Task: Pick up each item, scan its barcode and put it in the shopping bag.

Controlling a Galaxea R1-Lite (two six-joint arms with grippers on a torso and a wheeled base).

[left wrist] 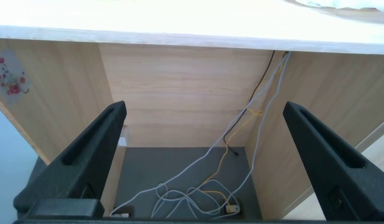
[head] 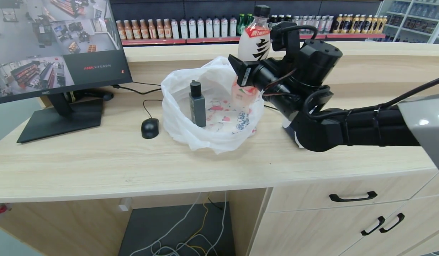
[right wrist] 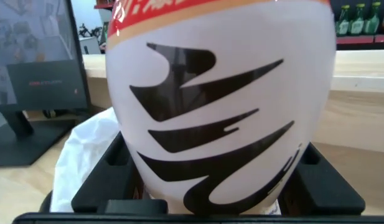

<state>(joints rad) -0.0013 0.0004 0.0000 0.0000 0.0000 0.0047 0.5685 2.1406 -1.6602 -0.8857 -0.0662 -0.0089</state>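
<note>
A tall bottle point(head: 254, 44) with a black cap, a white label with black strokes and a pinkish lower part stands upright in my right gripper point(right wrist: 210, 186), which is shut on it. Its base hangs over the right side of the open white shopping bag point(head: 176, 85) on the counter. Up close in the right wrist view, the bottle point(right wrist: 223, 106) sits between two black fingers point(right wrist: 107, 171). A dark grey bottle point(head: 197, 105) stands inside the bag. My left gripper point(left wrist: 204, 112) is open and empty in front of the counter, facing the recess with cables.
A monitor point(head: 52, 46) on a black stand sits at the counter's left, with a black mouse point(head: 150, 128) and its cable beside the bag. A raised ledge point(head: 383, 53) runs along the back. Drawers point(head: 353, 196) lie under the counter's right side.
</note>
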